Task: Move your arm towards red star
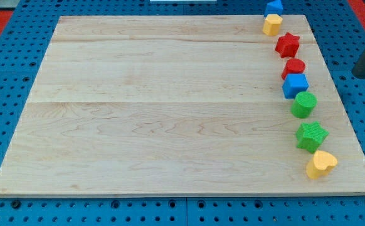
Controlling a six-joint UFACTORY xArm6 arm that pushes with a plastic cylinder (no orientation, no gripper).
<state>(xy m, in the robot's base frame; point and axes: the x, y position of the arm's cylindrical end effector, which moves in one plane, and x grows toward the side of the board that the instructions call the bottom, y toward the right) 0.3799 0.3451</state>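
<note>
The scene is evenly and brightly lit from above; only short soft shadows are cast beside the blocks, mild glare is seen on the wooden board (170, 94), focus is kept sharp throughout

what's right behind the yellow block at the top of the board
A blue block sits behind the yellow block, touching it, at the board's top edge. Its lower part is covered. My tip is visible at the right edge of the view.
</note>
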